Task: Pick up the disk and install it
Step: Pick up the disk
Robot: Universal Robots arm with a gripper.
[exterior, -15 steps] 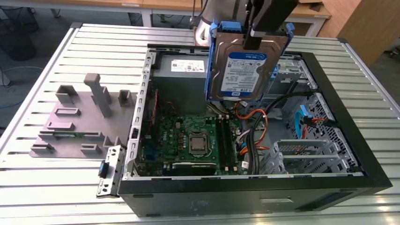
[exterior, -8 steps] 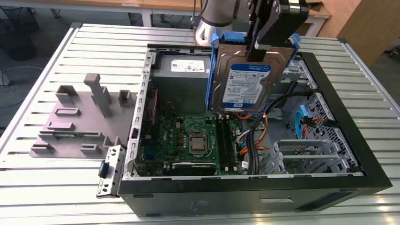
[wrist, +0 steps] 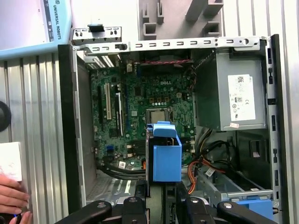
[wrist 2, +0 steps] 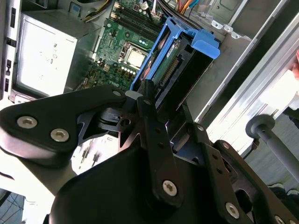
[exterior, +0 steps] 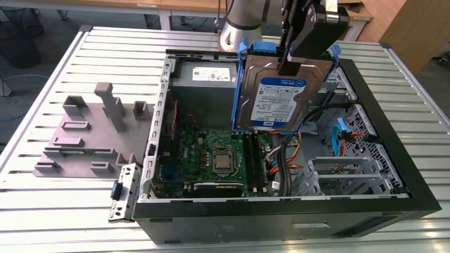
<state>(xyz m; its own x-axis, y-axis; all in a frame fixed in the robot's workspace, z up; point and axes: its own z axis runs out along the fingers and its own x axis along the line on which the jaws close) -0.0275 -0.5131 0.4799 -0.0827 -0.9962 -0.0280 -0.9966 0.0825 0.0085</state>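
1. One relation matters most here. The disk point(exterior: 273, 100) hangs right below the hand point(exterior: 290, 66), with its long axis running up-and-down at a slight lean. The labelled face points toward the exterior camera. There's just the one arm, so no choosing sides.
2. The hand is clamped on the disk's upper end and carries it clear of the bench point(exterior: 56, 211).
3. The disk sits over the open computer case point(exterior: 380, 121), lower end aimed down toward the circuit board point(exterior: 211, 153). In the exterior view it's between the grey power box point(exterior: 200, 92) on that view's left and the metal cage point(exterior: 351, 171) on its right. The slotted grey tray point(exterior: 84, 137) is out on the bench, well apart from all this.
4. In both wrist views the disk pokes out past the hand with its blue rails leading, and the board lies beyond it.
5. Some things I can't make out. I can't say how far the lower end is from the board, so whether it's touching or apart is anyone's guess. The back face of the disk is hidden. The bundle of cables point(exterior: 320, 132) clutters the spot beside it, and I can't pick out a slot for the disk. A person's fingers point(wrist: 11, 198) show at the edge of the first wrist view, outside the case and well apart from the disk.
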